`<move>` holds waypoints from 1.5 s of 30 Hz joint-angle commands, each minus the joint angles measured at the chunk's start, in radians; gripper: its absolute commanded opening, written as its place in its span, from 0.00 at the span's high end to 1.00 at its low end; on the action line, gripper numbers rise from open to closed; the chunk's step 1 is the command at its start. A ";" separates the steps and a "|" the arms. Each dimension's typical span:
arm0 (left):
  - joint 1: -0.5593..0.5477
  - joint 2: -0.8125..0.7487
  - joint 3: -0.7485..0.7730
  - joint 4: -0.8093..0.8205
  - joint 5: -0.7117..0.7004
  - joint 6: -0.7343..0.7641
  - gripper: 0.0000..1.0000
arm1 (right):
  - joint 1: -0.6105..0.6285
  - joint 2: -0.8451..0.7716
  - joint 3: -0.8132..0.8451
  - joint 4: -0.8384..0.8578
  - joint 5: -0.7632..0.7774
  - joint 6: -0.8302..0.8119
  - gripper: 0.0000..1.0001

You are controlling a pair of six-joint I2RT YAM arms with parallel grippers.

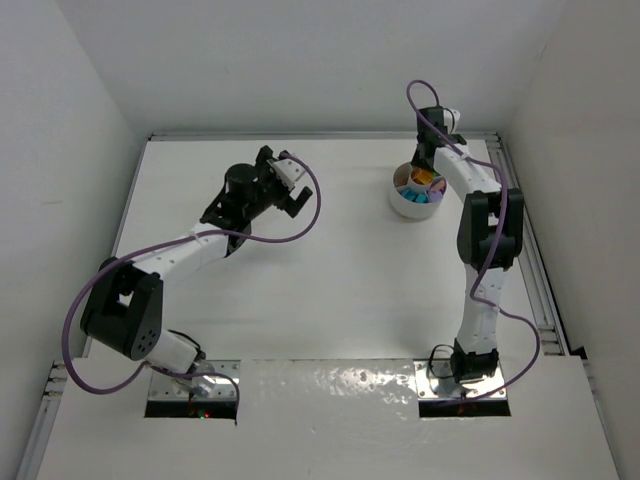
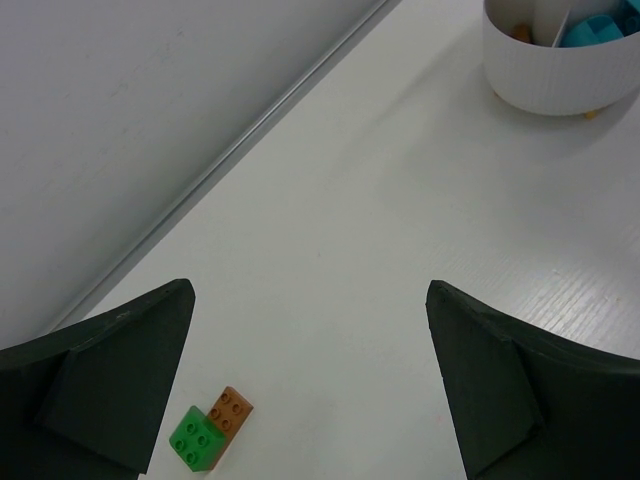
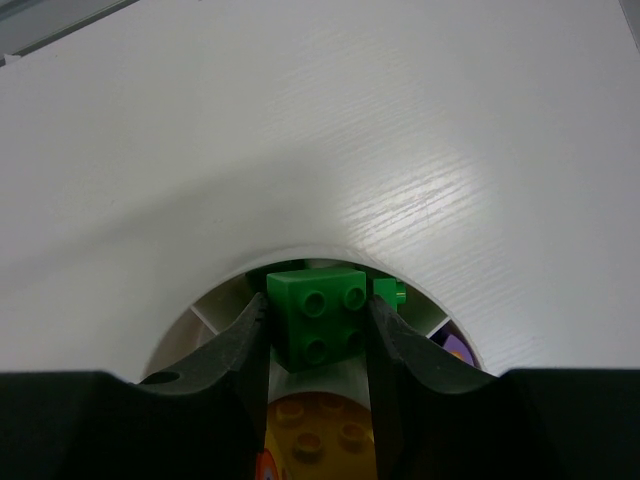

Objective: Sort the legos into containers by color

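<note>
- At the far right of the white, faintly grained table [image 1: 340, 270], the right gripper [image 3: 318, 318] hung over the round white dish [image 1: 410, 207]. Its dark curved fingers were clamped on a glossy green brick [image 3: 318, 300] with four round studs.
- Directly under that brick, a yellow brick [image 3: 315, 428] lay in the round centre compartment, and a purple piece [image 3: 456, 347] showed in another.
- Toward the table's far middle, the left gripper [image 2: 310, 375] hovered, its matte black wedge-shaped fingers spread wide and holding nothing.
- Beneath it, a loose green brick [image 2: 198, 438] and a brown brick [image 2: 230, 410] lay touching on the table, beside one finger.
- Teal bricks [image 2: 590, 28] sat inside the dish's faintly ribbed wall.
</note>
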 commanded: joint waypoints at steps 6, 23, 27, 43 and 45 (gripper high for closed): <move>0.011 -0.002 0.030 0.028 -0.012 0.014 0.00 | -0.005 -0.017 0.019 -0.010 0.022 -0.002 0.77; 0.011 0.009 0.050 0.022 0.002 0.038 0.00 | -0.010 -0.080 -0.006 0.025 0.079 0.013 0.99; 0.011 0.007 0.053 0.017 0.002 0.040 0.00 | -0.016 -0.054 0.007 0.019 0.069 0.025 0.97; 0.011 0.007 0.045 0.025 -0.013 0.054 0.00 | -0.018 -0.020 0.002 -0.001 0.029 0.021 0.67; 0.011 0.006 0.044 0.025 -0.015 0.057 0.00 | -0.016 -0.019 0.002 -0.001 0.029 0.019 0.66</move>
